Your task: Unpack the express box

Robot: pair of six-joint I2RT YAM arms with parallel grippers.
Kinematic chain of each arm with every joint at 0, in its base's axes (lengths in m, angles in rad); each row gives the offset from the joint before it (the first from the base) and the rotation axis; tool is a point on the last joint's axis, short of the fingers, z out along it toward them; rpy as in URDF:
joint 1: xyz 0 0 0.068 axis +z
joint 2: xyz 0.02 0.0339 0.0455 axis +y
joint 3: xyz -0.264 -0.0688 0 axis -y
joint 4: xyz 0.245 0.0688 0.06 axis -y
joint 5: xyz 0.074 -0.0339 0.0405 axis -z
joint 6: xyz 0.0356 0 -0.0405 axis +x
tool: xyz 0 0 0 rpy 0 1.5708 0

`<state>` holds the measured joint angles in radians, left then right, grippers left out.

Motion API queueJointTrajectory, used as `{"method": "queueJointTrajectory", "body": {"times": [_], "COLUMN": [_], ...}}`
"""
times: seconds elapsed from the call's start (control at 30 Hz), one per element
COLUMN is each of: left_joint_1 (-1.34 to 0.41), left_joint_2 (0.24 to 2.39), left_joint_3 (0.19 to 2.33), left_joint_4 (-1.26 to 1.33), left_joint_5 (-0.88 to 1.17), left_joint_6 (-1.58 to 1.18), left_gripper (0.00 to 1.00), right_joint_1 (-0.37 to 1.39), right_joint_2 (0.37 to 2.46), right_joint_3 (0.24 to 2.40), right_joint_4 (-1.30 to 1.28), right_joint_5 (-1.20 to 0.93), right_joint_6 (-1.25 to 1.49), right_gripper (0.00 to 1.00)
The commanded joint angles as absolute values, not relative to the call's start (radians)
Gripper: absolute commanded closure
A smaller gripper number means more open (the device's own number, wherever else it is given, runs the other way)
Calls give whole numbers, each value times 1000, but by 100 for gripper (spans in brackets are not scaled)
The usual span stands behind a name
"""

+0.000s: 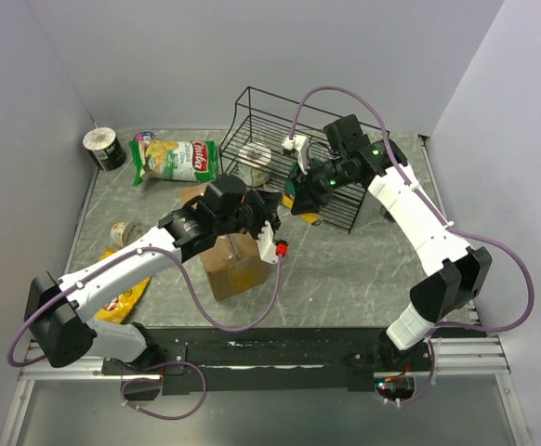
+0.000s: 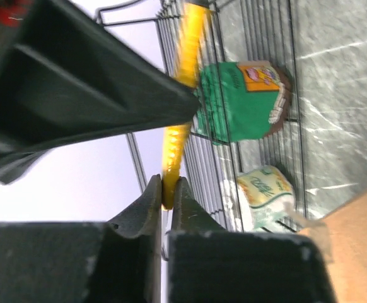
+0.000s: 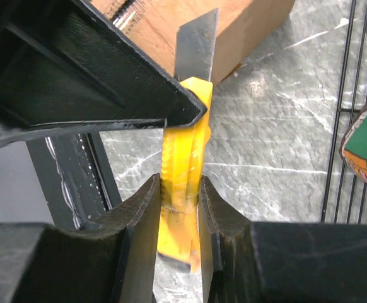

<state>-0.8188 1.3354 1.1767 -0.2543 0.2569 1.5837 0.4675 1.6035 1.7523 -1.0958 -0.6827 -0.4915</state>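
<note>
The brown corrugated cardboard express box (image 1: 233,268) stands on the grey marbled table (image 1: 363,269) just under the left arm's wrist, so it is nearer that arm than the right. Both pincers are clenched on one thing, a yellow plastic utility knife (image 3: 182,158): the right gripper (image 3: 180,189) grasps its ribbed handle, while the left gripper (image 2: 169,188) pinches its narrow yellow edge. The knife's long axis runs from the right gripper straight toward the box, with the bare steel blade (image 3: 196,50) extended and its tip well above the cardboard. Beyond stands a black wire basket (image 1: 238,125) holding a glossy green packet (image 2: 240,104). The coming cut likely turns on lining the blade up with a taped seam, which is partly visible here.
</note>
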Motion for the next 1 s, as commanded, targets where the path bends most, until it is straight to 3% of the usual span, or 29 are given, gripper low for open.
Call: {"method": "queueJointTrajectory", "body": {"times": [0.0,0.1,0.17,0.2,0.27,0.3,0.4,0.5,0.6,0.73,0.83,0.97], "left_joint_1": [-831,-833,-825,-812,-798,-789,-782,-761,-704,-628,-569,-520], "left_joint_2": [1355,1347,1344,1336,1318,1312,1295,1313,1376,1511,1574,1606], "left_joint_3": [1146,1131,1138,1144,1169,1175,1216,1305,1466,1834,1926,1925], "left_joint_4": [-178,-143,-149,-167,-186,-204,-256,-342,-460,-578,-626,-643], "left_joint_5": [199,170,146,147,164,181,222,264,408,669,849,957], "left_joint_6": [1557,1467,1392,1367,1272,1240,1109,896,644,323,209,179], "left_gripper": [99,99,99,99,99,99,99,99,99,99,99,99], "right_joint_1": [497,494,494,492,486,482,424,307,168,121,121,127], "right_joint_2": [1580,1629,1657,1658,1634,1593,1453,1265,1146,1224,1296,1325], "right_joint_3": [1793,1894,1997,2034,2112,2120,2010,1725,1508,1589,1640,1658], "right_joint_4": [-1118,-1204,-1261,-1272,-1249,-1227,-1017,-680,-481,-627,-692,-609], "right_joint_5": [-808,-785,-746,-732,-662,-635,-595,-600,-763,-940,-1107,-1169], "right_joint_6": [-508,-512,-514,-508,-483,-460,-419,-320,-252,-282,-334,-217], "right_gripper": [100,98,89,65,45,29,12,1,1,4,5,5]}}
